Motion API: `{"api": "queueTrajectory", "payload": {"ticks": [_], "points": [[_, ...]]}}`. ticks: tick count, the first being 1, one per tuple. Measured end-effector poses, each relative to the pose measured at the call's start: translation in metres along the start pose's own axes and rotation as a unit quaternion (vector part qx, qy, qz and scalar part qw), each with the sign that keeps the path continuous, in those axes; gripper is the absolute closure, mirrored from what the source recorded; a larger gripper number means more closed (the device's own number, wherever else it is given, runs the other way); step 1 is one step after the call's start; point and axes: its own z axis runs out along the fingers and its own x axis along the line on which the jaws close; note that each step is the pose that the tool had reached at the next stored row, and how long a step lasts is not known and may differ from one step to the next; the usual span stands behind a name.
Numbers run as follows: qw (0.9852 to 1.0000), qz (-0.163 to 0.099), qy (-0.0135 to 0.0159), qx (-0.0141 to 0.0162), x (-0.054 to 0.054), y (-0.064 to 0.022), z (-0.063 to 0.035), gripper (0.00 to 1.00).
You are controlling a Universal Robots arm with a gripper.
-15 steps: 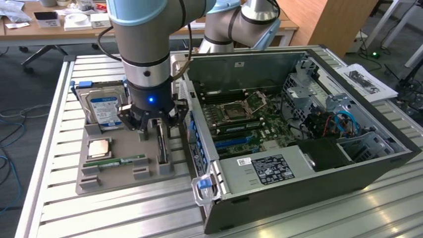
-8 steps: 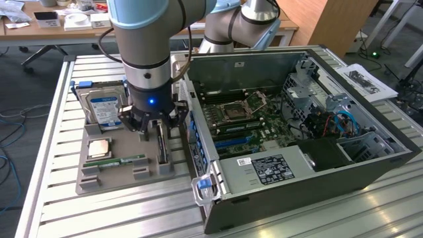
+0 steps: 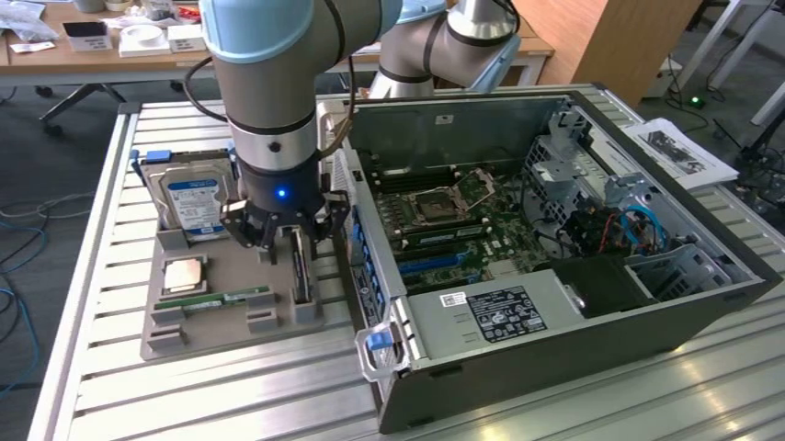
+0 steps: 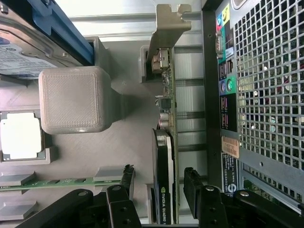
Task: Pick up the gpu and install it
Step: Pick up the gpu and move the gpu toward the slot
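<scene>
You have the gpu (image 4: 164, 156) standing on edge in the grey holder (image 3: 209, 322) just beside the computer case (image 3: 687, 303), which leaves both flat faces free to pinch. Your gripper (image 3: 298, 266) hangs over it, jaws apart, one on each side of the card, not clamped.

A robotics lab: robot arm (image 3: 276, 83) over a slatted metal bench (image 3: 221, 395), cluttered desks (image 3: 73, 57) behind.

Bright, even light; soft shadows; pale glare on the metal table (image 3: 687, 395)
</scene>
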Motion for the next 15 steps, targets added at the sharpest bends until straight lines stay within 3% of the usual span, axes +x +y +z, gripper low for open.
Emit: {"api": "queueTrajectory", "payload": {"ticks": [15], "points": [[1.0000,0.000,0.0000,-0.0007,-0.0002,0.0014,0.0064,0.45]]}}
